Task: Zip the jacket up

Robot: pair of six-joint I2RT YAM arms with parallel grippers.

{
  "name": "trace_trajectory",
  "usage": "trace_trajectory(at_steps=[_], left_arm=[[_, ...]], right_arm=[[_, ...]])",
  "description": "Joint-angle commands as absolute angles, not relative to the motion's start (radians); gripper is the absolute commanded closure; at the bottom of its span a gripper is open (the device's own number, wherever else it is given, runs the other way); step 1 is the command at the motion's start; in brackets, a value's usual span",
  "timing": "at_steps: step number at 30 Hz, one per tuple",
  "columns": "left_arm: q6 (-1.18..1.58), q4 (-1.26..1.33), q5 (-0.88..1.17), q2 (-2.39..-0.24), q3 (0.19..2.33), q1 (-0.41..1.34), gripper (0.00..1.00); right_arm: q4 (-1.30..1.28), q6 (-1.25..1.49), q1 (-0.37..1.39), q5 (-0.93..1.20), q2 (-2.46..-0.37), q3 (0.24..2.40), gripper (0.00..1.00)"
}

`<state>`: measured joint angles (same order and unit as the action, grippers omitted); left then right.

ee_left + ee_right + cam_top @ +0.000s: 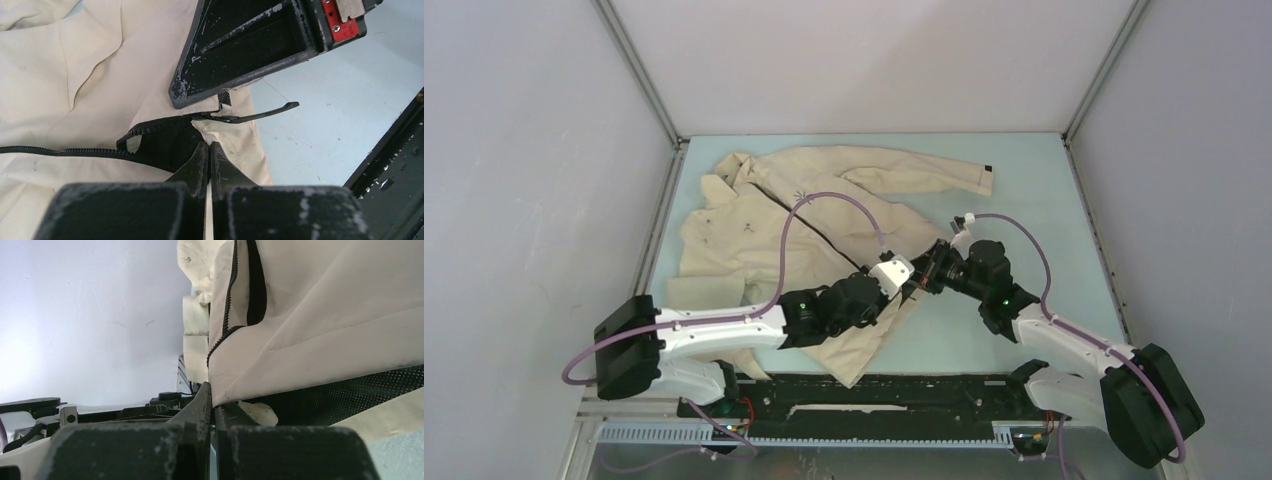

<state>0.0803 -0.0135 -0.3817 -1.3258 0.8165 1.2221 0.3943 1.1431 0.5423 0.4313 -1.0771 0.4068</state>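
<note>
From above we count one cream jacket (754, 240), lying open on the pale blue table (1024, 200). Its collar is toward 11 o'clock and one sleeve reaches toward 2 o'clock. That sleeve ends in a small black cuff tab (987, 168). A small dark starburst logo (800, 194) sits on the chest; we cannot read any lettering. The two grippers meet at the hem near the centre, the left gripper (914, 283) just beside the right gripper (929, 272).

In the left wrist view, the left gripper (209, 150) has its fingers pressed together, pinching the black mesh lining (170, 140) at the hem. One line of zipper teeth (60, 151) runs off toward 9 o'clock. At 12 o'clock a finger (240, 50) of the right gripper sits over the one zipper pull (260, 114).

In the right wrist view, the right gripper (212, 397) is squeezed closed on the jacket's lower edge.
</note>
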Motion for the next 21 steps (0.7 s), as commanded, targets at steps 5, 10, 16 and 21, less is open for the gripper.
trace_trajectory(at_steps=[5,10,16,21], left_arm=[[0.118,0.023,-0.381,-1.299,0.826,1.235,0.91],[0.131,0.02,-0.353,-1.256,0.808,1.231,0.67],[0.178,0.034,-0.287,-1.133,0.736,1.19,0.45],[0.335,0.021,-0.219,-1.074,0.727,1.142,0.39]], right_arm=[[0.448,1.149,0.537,0.462,-1.045,0.396,1.0],[0.442,1.147,0.532,0.463,-1.036,0.388,1.0],[0.431,1.151,0.527,0.463,-1.026,0.388,1.0],[0.43,1.176,0.529,0.45,-1.02,0.388,1.0]])
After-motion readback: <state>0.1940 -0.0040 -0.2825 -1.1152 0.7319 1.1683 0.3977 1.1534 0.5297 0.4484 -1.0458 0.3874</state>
